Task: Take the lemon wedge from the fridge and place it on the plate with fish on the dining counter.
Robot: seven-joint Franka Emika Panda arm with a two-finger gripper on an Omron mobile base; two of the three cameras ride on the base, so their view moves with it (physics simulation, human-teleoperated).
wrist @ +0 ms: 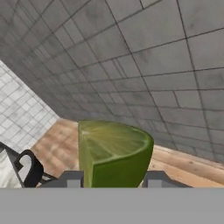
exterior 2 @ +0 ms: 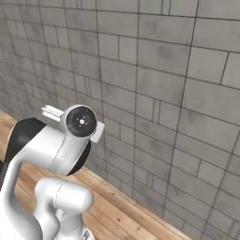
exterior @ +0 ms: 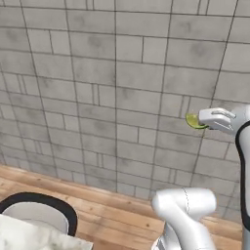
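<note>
My hand [wrist: 113, 180] is clamped on the lemon wedge [wrist: 114, 152], which sits between the fingertips [wrist: 72, 179] with its cut face up. From the left base view I see the hand [exterior: 202, 120] held high and level in front of a grey tiled wall [exterior: 97, 83], the wedge [exterior: 195, 120] poking out at its tip, well above the wooden floor [exterior: 107, 215]. I judge this the carry to the dining bench, so I'd keep the wrist level, the grip firm, and avoid sudden swings.
</note>
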